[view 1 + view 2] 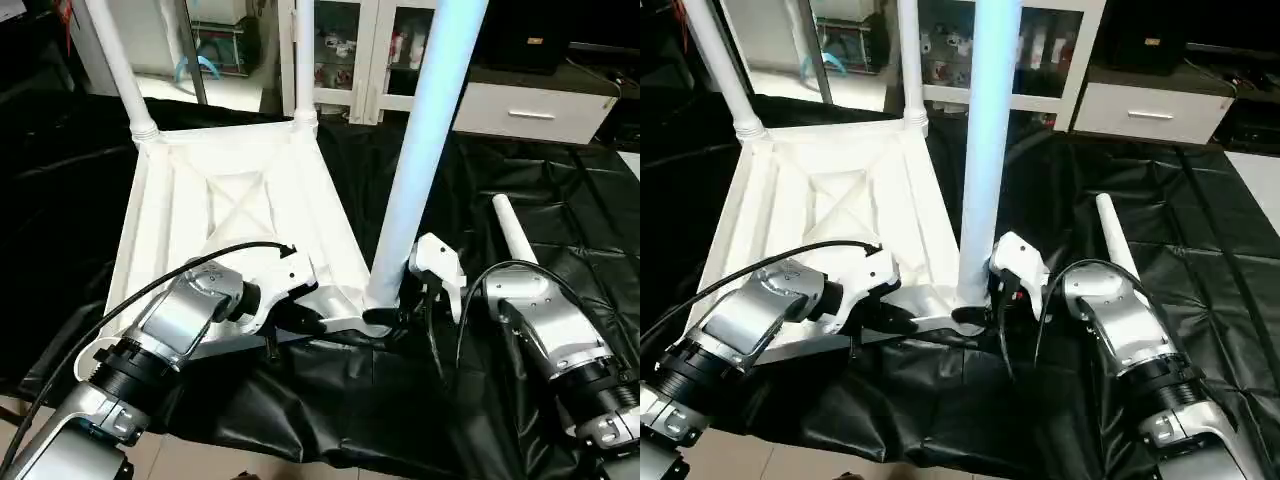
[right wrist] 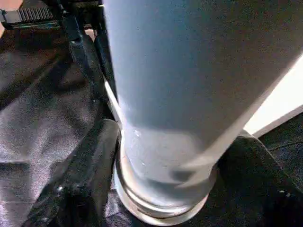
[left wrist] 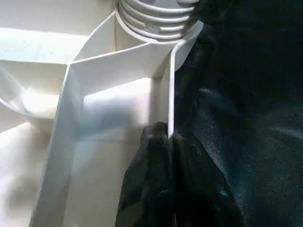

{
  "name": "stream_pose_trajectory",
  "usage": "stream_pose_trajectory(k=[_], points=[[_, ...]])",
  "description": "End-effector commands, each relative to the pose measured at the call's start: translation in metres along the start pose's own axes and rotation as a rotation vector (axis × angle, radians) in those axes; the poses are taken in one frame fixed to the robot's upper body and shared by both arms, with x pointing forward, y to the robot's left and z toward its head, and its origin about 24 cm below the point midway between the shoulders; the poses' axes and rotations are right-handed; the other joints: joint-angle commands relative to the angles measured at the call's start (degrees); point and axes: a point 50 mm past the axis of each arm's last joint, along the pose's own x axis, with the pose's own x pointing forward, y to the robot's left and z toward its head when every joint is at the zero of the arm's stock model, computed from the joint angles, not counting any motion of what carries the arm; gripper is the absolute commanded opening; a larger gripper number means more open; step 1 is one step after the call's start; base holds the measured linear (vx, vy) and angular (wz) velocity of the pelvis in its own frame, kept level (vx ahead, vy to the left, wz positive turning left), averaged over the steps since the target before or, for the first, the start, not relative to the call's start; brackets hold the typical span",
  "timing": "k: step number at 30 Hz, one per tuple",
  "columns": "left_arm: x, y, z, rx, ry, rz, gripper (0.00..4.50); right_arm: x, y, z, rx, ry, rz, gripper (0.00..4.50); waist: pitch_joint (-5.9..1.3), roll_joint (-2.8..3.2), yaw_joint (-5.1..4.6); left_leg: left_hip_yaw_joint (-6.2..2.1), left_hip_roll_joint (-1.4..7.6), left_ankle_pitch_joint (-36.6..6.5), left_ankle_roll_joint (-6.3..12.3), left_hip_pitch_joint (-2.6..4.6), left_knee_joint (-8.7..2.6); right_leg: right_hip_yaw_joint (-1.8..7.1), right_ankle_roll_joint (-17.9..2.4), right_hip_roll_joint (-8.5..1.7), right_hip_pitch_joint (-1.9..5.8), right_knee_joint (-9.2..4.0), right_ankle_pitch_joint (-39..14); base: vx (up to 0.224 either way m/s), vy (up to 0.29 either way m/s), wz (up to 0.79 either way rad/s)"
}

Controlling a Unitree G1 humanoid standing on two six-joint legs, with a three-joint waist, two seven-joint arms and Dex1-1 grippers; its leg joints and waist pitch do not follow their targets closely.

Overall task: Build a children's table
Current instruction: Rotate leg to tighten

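Lying upside down on a black sheet (image 1: 560,200), the white tabletop (image 1: 240,200) shows its X-ribbed underside, and 3 legs stand upright in its corner sockets, their long axes pointing straight up out of the picture. 2 legs rise at the far corners: one at the far left (image 1: 118,60), one at the far right (image 1: 304,60). The near-right leg (image 1: 425,150) is the thickest in view and leans slightly to the right as it climbs. A 4th leg (image 1: 515,230) lies flat on the sheet to the right of the tabletop, its long axis running away from the robot, just beyond the right forearm.

The left gripper (image 3: 163,142) is pressed together on the tabletop's thin near edge wall, close beside the ribbed socket collar of the near-right corner. The right gripper (image 1: 395,310) sits at the base of the near-right leg with a black finger (image 2: 85,189) on either side of the tube; whether the pads press on it cannot be told.

Beyond the sheet stand a white cabinet with glass doors (image 1: 350,50) and a low white drawer unit (image 1: 530,110). Pale floor tiles (image 1: 200,465) show at the near edge.
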Motion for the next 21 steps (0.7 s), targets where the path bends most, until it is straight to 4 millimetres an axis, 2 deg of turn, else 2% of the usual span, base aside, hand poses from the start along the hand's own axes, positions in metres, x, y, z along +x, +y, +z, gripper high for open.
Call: stream_pose_trajectory(k=[1, 5, 9, 10, 12, 14, 15, 17, 19, 20, 21], points=[[0.0128, -0.0113, -0.0124, -0.031, 0.063, -0.082, 0.00, -0.0019, -0.0012, -0.0004, -0.008, 0.016, 0.013, 2.95, -3.44, -0.45, -0.19, -1.47, 3.58, -8.1, 3.71, 0.83, -4.13, 2.60, -15.7, -3.53, 2.64, -2.50, -9.0, 0.000, 0.000, 0.00], [0.0116, -0.0097, -0.0121, -0.033, 0.063, -0.074, 0.00, -0.0019, -0.0013, -0.0010, -0.011, 0.021, 0.028, 2.66, -3.47, -0.65, -0.12, -1.48, 3.56, -7.7, 4.00, 0.75, -4.07, 2.60, -15.7, -3.57, 2.73, -2.41, -9.0, 0.000, 0.000, 0.00], [0.0113, -0.0100, -0.0133, -0.038, 0.065, -0.072, 0.00, -0.0009, -0.0011, -0.0028, -0.013, 0.027, 0.030, 2.61, -3.49, 0.06, -0.04, -1.52, 3.55, -7.7, 3.83, 0.82, -4.04, 2.55, -15.9, -3.48, 2.69, -2.36, -8.3, 0.000, 0.000, 0.00], [0.0120, -0.0104, -0.0140, -0.044, 0.062, -0.072, 0.00, -0.0004, -0.0010, -0.0039, -0.011, 0.027, 0.027, 2.61, -3.50, 0.45, -0.06, -1.53, 3.53, -8.1, 3.58, 0.88, -4.03, 2.53, -16.0, -3.43, 2.63, -2.39, -8.1, 0.000, 0.000, 0.00], [0.0137, -0.0115, -0.0149, -0.051, 0.061, -0.074, 0.00, -0.0001, -0.0010, -0.0055, -0.005, 0.026, 0.018, 2.60, -3.56, -0.15, -0.20, -1.47, 3.53, -8.5, 3.45, 0.87, -4.06, 2.50, -16.1, -3.32, 2.74, -2.40, -7.6, 0.000, 0.000, 0.00], [0.0150, -0.0127, -0.0150, -0.052, 0.063, -0.079, 0.00, 0.0009, 0.0014, -0.0066, 0.001, 0.023, 0.024, 2.58, -3.54, -0.17, -0.19, -1.48, 3.51, -8.5, 3.55, 0.84, -4.06, 2.52, -16.2, -3.37, 2.79, -2.41, -7.9, 0.000, 0.000, 0.00], [0.0152, -0.0130, -0.0151, -0.052, 0.063, -0.081, 0.00, 0.0014, 0.0026, -0.0070, 0.001, 0.023, 0.028, 2.57, -3.50, 0.11, -0.16, -1.52, 3.54, -8.8, 3.45, 0.87, -4.07, 2.53, -16.1, -3.40, 2.75, -2.44, -8.4, 0.000, 0.000, 0.00], [0.0152, -0.0138, -0.0153, -0.052, 0.062, -0.082, 0.00, 0.0016, 0.0046, -0.0077, 0.001, 0.024, 0.036, 2.56, -3.49, 0.22, -0.22, -1.52, 3.56, -9.1, 3.24, 0.93, -4.11, 2.52, -16.0, -3.32, 2.75, -2.46, -8.4, 0.000, 0.000, 0.00], [0.0161, -0.0141, -0.0161, -0.055, 0.062, -0.082, 0.00, 0.0013, 0.0053, -0.0085, 0.007, 0.022, 0.034, 2.56, -3.48, 0.06, -0.25, -1.52, 3.53, -9.6, 3.13, 0.92, -4.14, 2.54, -15.9, -3.36, 2.80, -2.56, -8.9, 0.000, 0.000, 0.00], [0.0162, -0.0141, -0.0162, -0.055, 0.062, -0.081, 0.00, 0.0013, 0.0053, -0.0086, 0.008, 0.021, 0.033, 2.56, -3.45, -0.30, -0.31, -1.46, 3.51, -9.7, 3.21, 0.88, -4.15, 2.55, -15.8, -3.33, 2.81, -2.64, -9.2, 0.000, 0.000, 0.00], [0.0175, -0.0135, -0.0163, -0.066, 0.052, -0.069, 0.00, 0.0021, 0.0052, -0.0099, 0.019, 0.015, 0.011, 2.56, -3.43, -0.23, -0.20, -1.52, 3.58, -9.7, 3.21, 0.98, -4.17, 2.59, -15.6, -3.43, 2.74, -2.61, -9.9, 0.000, 0.000, 0.00]])
